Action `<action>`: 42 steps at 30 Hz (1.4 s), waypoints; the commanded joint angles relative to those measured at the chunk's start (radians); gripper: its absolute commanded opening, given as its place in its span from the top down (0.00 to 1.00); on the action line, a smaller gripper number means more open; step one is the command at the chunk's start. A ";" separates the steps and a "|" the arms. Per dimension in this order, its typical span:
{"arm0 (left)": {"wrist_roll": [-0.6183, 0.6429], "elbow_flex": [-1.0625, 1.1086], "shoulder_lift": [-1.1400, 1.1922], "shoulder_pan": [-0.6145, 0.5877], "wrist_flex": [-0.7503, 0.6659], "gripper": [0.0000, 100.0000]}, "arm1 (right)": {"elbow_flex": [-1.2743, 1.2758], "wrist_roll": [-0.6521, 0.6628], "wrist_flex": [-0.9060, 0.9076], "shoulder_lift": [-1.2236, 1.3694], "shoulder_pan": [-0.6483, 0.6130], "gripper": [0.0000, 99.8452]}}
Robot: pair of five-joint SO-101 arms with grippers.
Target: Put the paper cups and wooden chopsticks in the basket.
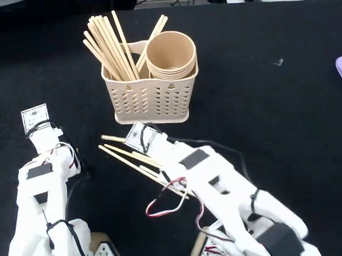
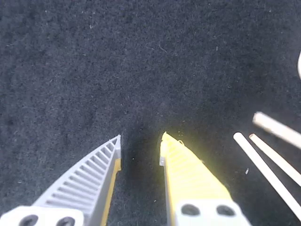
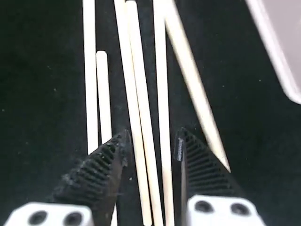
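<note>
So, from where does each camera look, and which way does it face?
High view: fixed above the table, facing down on the basket, its paper cups and the loose chopsticks; the left arm and right arm show.
Left wrist view: on the left wrist, facing down past the open left gripper at the table.
Right wrist view: on the right wrist, facing down past the open right gripper, which straddles loose chopsticks.
Shared: the loose chopsticks appear in all three views.
</note>
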 commanded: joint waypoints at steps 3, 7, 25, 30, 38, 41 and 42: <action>0.005 -0.002 -0.006 0.008 -0.015 0.86 | -0.093 -0.005 -0.017 0.054 -0.012 0.85; 0.005 -0.002 -0.006 0.008 -0.015 0.86 | -0.102 0.002 -0.012 0.054 -0.012 0.98; 0.005 -0.002 -0.003 0.013 -0.015 0.86 | -0.130 0.155 -0.015 0.062 0.224 0.79; 0.005 -0.001 -0.003 0.010 -0.015 0.86 | -0.140 0.209 -0.017 0.064 0.222 0.81; 0.005 -0.001 -0.003 0.008 -0.015 0.86 | -0.216 0.256 -0.011 0.245 0.229 0.83; 0.005 -0.001 -0.003 0.008 -0.015 0.86 | -0.271 0.255 0.021 0.295 0.241 0.83; 0.005 -0.001 -0.003 0.008 -0.015 0.86 | -0.278 0.255 0.028 0.297 0.244 0.85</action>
